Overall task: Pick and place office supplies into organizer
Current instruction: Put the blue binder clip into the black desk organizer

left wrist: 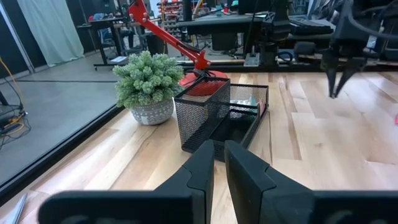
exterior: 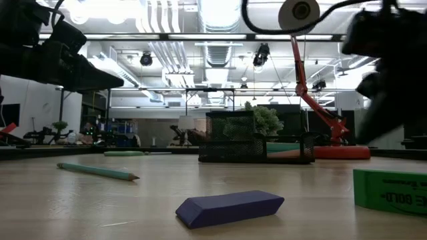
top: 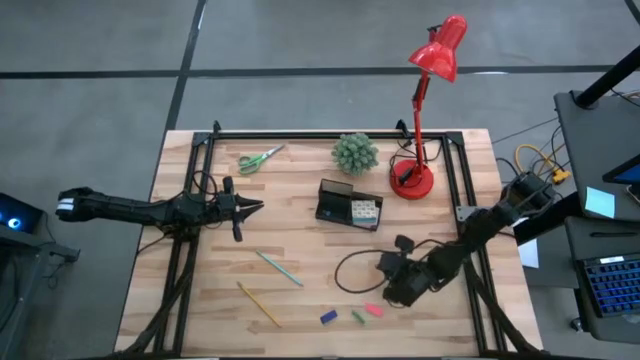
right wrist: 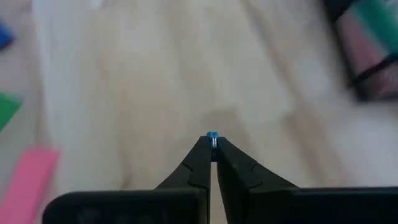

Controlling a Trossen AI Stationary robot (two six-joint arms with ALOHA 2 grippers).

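The black mesh organizer [top: 340,203] stands mid-table with a white dotted cube [top: 365,210] inside. Green-handled scissors [top: 260,158] lie at the far left. A teal pen [top: 278,267] and a yellow pencil [top: 258,303] lie nearer. Blue [top: 328,317], green [top: 358,316] and pink [top: 374,311] pieces lie by the near edge. My right gripper [top: 386,268] hangs above the table, just far of these pieces. It is shut on a tiny blue piece [right wrist: 212,135]. My left gripper [top: 255,206] hovers shut at the left, pointing at the organizer [left wrist: 217,118]. My right gripper pinches the tiny blue piece [right wrist: 212,134] between the very ends of its two fingers. Only a speck of it shows past the tips. The fingers slant down from the table's right, and the piece is clear of the wood.
A spiky potted plant [top: 355,152] and a red desk lamp [top: 412,178] stand behind the organizer. A black cable loop [top: 350,270] hangs by my right gripper. Bare wood lies between the organizer and the near pieces.
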